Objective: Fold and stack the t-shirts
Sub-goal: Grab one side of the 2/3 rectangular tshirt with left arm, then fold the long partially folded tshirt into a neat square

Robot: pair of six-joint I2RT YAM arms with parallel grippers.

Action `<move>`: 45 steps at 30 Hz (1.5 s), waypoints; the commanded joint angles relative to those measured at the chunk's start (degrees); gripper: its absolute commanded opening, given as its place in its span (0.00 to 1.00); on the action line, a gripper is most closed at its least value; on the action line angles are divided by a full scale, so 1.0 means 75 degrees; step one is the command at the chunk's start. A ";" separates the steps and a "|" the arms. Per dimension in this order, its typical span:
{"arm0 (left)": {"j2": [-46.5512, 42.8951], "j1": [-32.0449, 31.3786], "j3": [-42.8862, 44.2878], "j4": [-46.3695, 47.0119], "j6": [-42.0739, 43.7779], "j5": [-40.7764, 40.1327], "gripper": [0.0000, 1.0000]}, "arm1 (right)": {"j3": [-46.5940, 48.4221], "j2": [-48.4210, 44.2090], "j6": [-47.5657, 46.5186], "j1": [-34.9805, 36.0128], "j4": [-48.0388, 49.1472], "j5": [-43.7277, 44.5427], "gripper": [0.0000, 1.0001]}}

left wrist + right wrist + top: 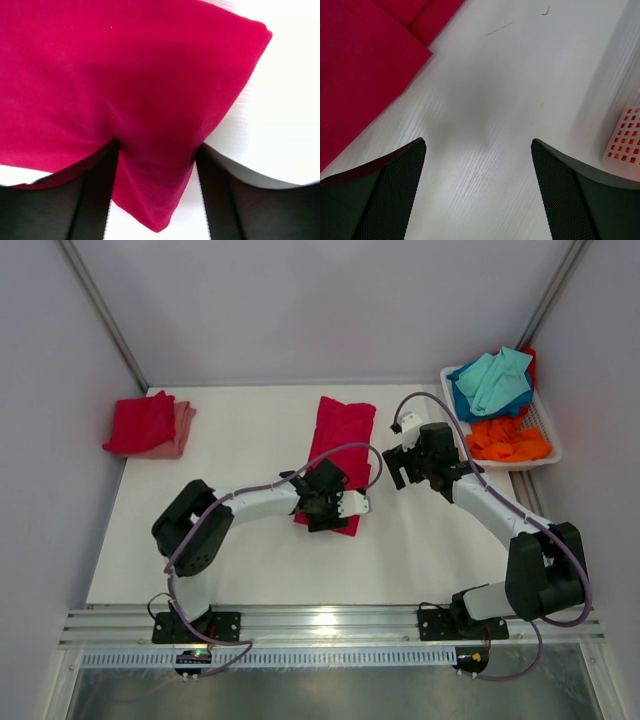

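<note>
left wrist: left hand (156, 146) half-open astride crimson t-shirt (125, 75) corner, cloth against both fingers (95, 200); right hand (478, 145) wide over table (520, 75)

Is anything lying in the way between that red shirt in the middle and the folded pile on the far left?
Nothing visible. Only bare table lies between the crimson shirt and the folded pile; the basket sits on the opposite side.

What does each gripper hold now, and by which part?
Left gripper has the red shirt's near end between its jaws; firm grip cannot be told. Right gripper holds nothing.
</note>
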 commanded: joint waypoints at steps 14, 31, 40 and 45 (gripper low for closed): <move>0.0537 -0.0035 0.0664 -0.1482 -0.0277 0.0953 0.06 | 0.0319 0.0008 -0.0074 0.0001 0.0136 -0.0044 0.90; 0.0067 -0.0270 0.3052 -0.5936 0.0308 0.4506 0.07 | 0.0436 -0.0039 0.0031 0.0001 0.0113 0.0143 0.90; 0.1564 -0.0118 0.5443 -0.6908 0.0753 0.4142 0.07 | 0.0495 -0.0027 0.0054 0.0001 0.0136 0.0670 0.90; 0.2562 0.0081 0.7083 -0.7506 0.0894 0.4306 0.06 | 0.0506 -0.0167 0.0089 0.0001 0.0113 0.0717 0.90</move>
